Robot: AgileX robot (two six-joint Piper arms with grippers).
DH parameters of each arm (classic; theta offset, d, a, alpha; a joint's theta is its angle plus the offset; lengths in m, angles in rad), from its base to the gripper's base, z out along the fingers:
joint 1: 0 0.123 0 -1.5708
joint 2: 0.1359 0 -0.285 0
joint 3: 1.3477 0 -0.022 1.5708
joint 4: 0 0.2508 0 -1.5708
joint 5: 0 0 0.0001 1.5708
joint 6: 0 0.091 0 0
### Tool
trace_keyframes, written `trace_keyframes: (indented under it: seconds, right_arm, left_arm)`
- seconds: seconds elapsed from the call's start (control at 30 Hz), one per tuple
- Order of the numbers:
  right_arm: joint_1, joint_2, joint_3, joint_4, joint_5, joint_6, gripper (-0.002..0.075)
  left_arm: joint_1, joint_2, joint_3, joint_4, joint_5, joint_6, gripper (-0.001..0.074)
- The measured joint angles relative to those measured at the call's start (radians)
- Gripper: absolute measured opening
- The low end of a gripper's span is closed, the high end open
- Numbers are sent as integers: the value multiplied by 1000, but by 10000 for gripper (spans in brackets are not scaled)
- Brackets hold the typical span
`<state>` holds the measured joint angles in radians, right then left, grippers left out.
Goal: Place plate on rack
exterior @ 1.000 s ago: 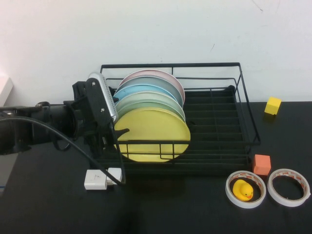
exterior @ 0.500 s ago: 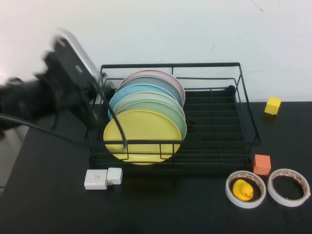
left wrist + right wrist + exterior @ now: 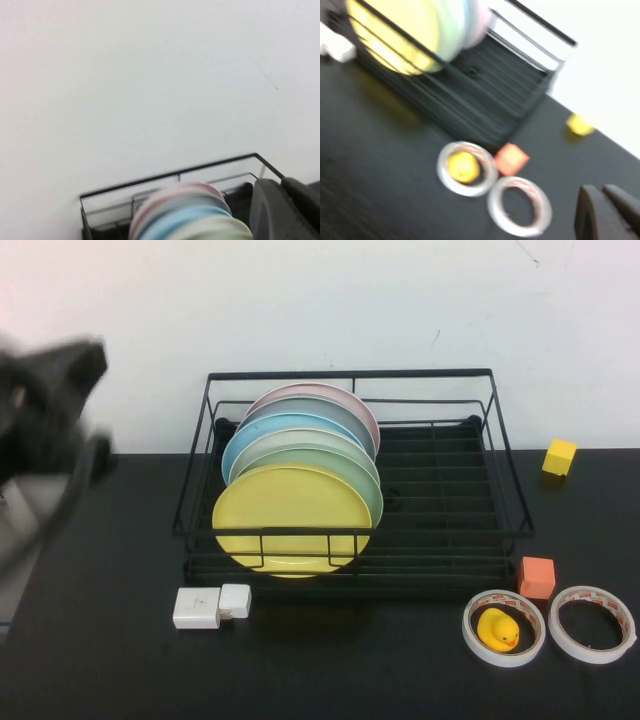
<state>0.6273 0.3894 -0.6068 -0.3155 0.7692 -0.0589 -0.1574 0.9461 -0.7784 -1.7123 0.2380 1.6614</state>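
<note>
The yellow plate [image 3: 290, 515] stands on edge at the front of a row of plates in the black wire rack [image 3: 500, 440]. Behind it stand pale green, light blue and pink plates [image 3: 300, 425]. My left gripper [image 3: 50, 410] is a blur at the far left, well clear of the rack. In the left wrist view its fingers [image 3: 281, 184] are together and empty, with the rack's top rail [image 3: 165, 176] beyond. My right gripper [image 3: 601, 192] is shut and empty above the black table. The right wrist view also shows the plate [image 3: 395, 30] and the rack [image 3: 485, 85].
A white adapter [image 3: 210, 607] lies in front of the rack's left corner. At the right are a tape roll holding a yellow duck [image 3: 503, 628], a second tape roll [image 3: 592, 624], an orange cube [image 3: 537, 577] and a yellow cube [image 3: 560, 456].
My left arm has let go of the yellow plate and swung up and away to the far left. The plate settled slightly left and now stands in the rack.
</note>
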Motion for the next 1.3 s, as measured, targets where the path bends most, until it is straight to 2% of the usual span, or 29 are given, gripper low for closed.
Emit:
trace_keyframes:
  seconds: [0.27, 0.53, 0.73, 1.13, 1.3]
  right_arm:
    - [0, -64, 202, 118, -102, 8, -2]
    - [0, -64, 237, 131, -107, 8, -2]
    - [0, -64, 237, 131, -109, 8, -2]
    - [0, -64, 237, 136, -109, 8, -2]
    - [0, -64, 237, 136, -109, 8, -2]
  left_arm:
    - [0, -313, 306, 0, 2, -19, 0]
    - [0, -522, 521, 0, 41, -20, 0]
    - [0, -587, 559, 0, 112, -23, 0]
    - [0, -598, 559, 4, 118, -42, 0]
    - [0, -686, 559, 4, 12, -42, 0]
